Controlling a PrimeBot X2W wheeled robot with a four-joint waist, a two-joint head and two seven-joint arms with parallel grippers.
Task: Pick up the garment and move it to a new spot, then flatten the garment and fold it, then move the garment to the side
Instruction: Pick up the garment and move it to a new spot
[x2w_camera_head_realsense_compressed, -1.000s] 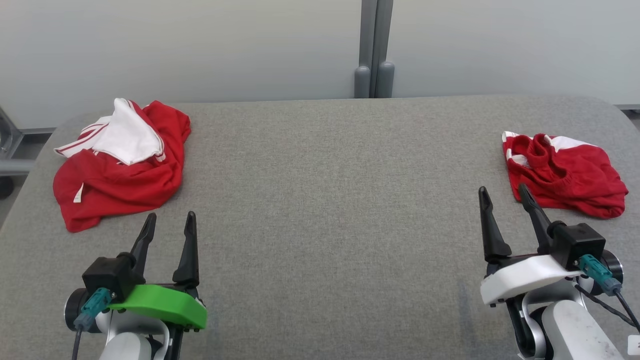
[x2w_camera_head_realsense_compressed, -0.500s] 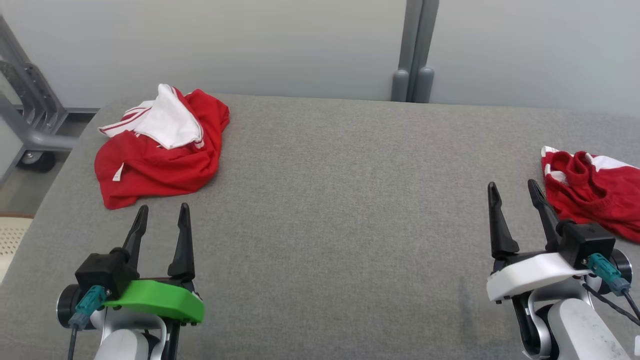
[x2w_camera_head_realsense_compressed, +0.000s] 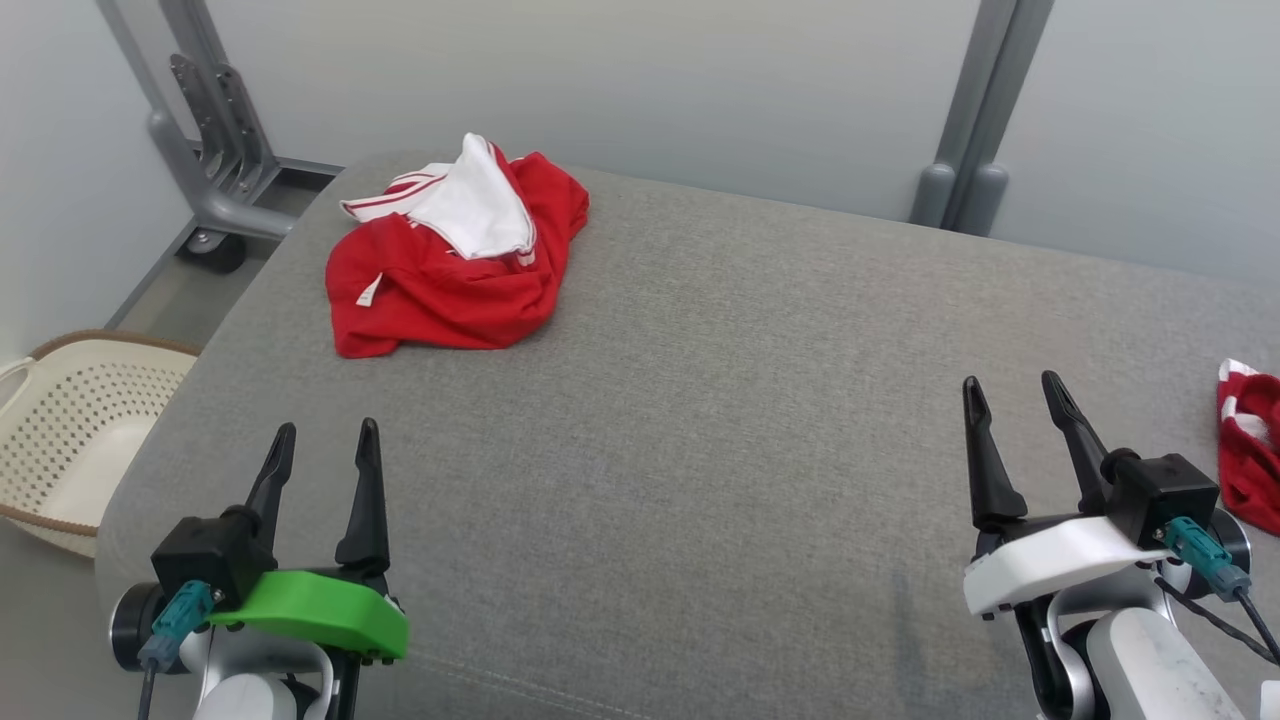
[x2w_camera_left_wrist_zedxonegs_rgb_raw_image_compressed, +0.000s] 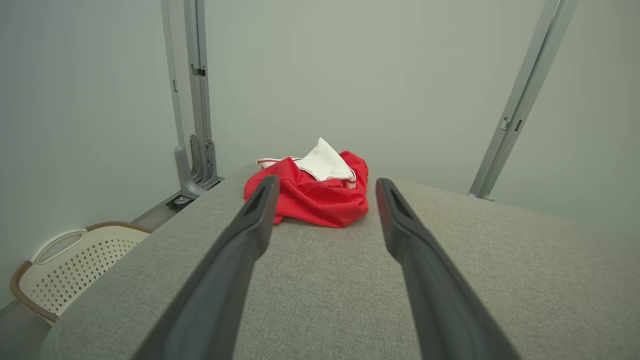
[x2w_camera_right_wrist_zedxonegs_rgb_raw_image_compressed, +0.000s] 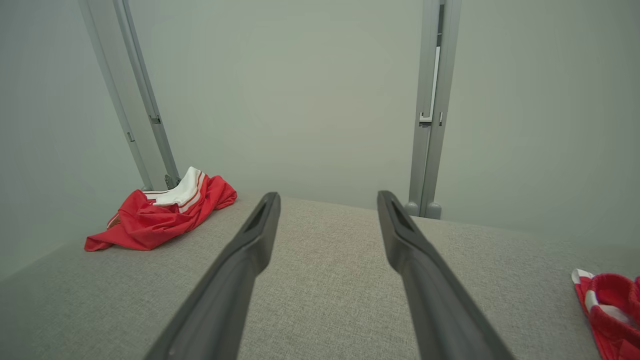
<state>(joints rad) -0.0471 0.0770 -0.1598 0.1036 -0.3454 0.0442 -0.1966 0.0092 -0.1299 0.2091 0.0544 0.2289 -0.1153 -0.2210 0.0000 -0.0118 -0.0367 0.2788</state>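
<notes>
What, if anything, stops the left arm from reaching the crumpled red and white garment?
Probably nothing, so likely yes: the left gripper stands open, the garment lies ahead of it, and only bare grey surface lies between them.

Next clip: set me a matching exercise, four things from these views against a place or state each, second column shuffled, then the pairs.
1. garment with white flap
2. perforated basket
3. left gripper
4. right gripper

A. on the floor off the left end of the table
B. white shell, jaws open
C. far left corner of the table
D. green shell, jaws open

Pairs: 1-C, 2-A, 3-D, 4-B
</notes>
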